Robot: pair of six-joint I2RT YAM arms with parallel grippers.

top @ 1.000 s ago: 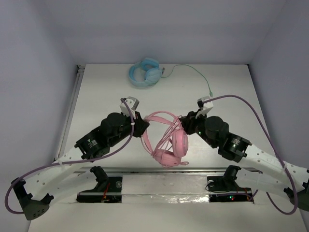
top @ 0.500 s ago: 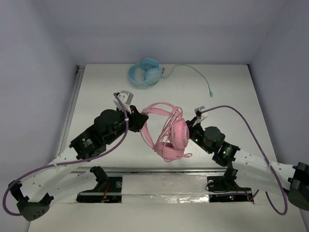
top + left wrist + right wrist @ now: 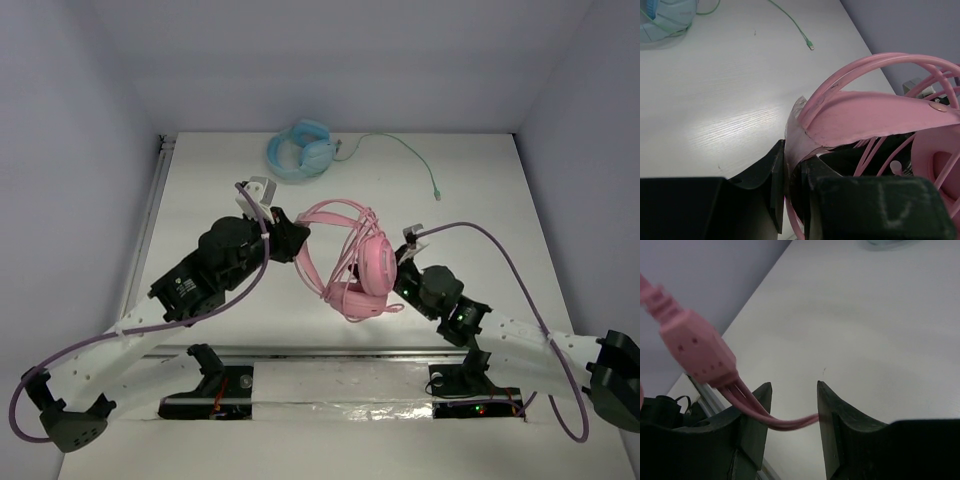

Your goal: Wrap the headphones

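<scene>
Middle jammed, sides lying open.
The pink headphones point(image 3: 355, 265) are hanging between the left pincer point(image 3: 299, 242) and the right pincer point(image 3: 397, 273), filling that gap. The blue headphones point(image 3: 300, 150) and their green cable point(image 3: 412, 158) are lying across the far edge. Bare counter point(image 3: 490, 235) is stretching along the left side and beyond the cable's end on the right.

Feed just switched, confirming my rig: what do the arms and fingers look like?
The left arm and right arm have white smooth links, round black joint housings and a loose purple cable each. Green lights show on the right one. The fingers are plain matte black.
</scene>
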